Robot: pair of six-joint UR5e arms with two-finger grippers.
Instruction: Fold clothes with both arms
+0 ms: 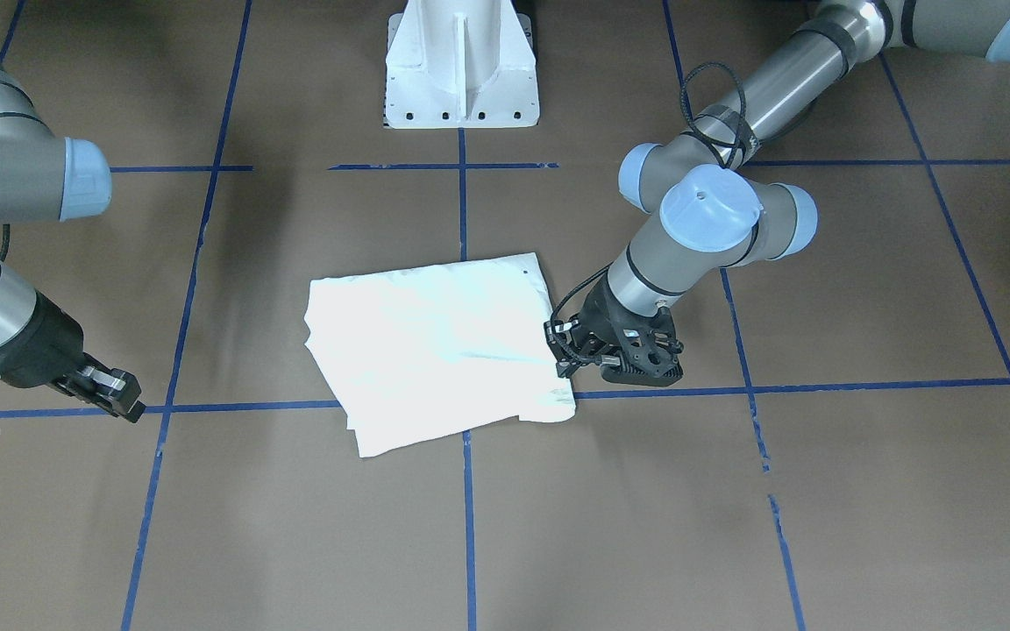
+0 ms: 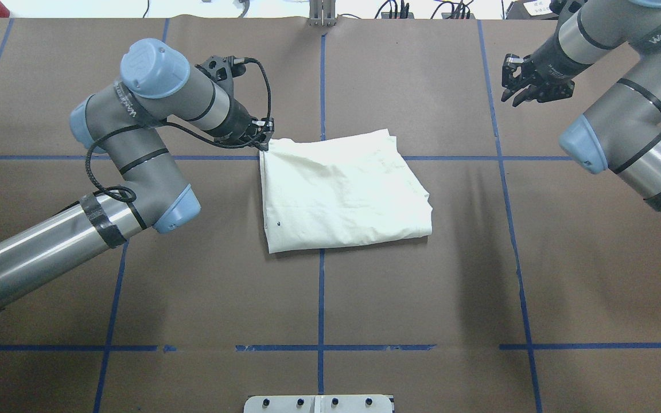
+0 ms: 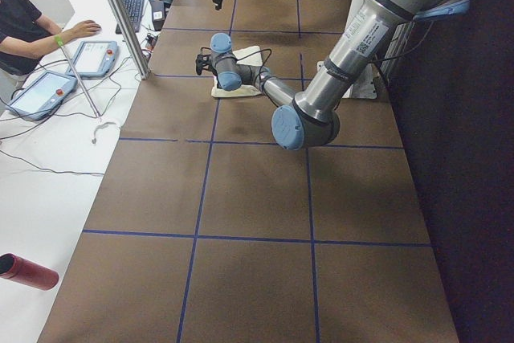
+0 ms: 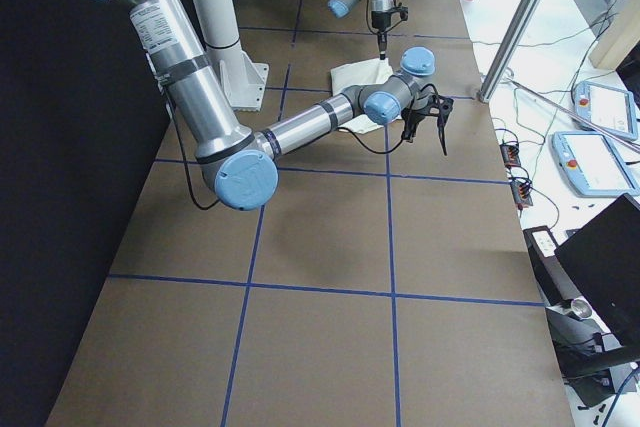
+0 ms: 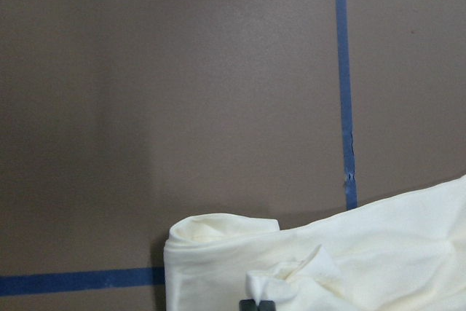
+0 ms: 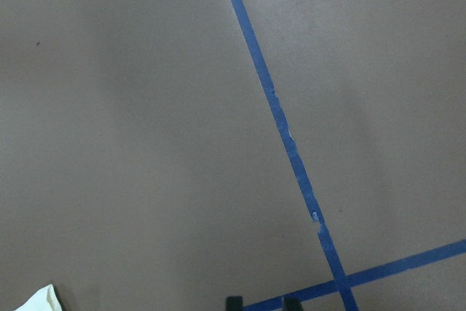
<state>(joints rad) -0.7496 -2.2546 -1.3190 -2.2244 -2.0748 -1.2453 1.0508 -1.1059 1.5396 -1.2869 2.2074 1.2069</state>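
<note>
While your left gripper point(image 2: 265, 141) has its fingers closed on a pinch of the T-shirt point(image 2: 342, 192) corner, the folded stack lies just beside them. Right gripper point(image 2: 513, 92) is well apart, fingers spread and empty. Judged a late fold; next, release or draw the corner across.

Left arm point(image 2: 141, 169), right arm point(image 2: 629, 109): shiny grey metal tubes, light blue round caps at joints, black bands. White letters on grey. Black cable point(image 2: 268, 94) loops on left arm. Black left claw point(image 2: 264, 143), black right claw point(image 2: 514, 98).
</note>
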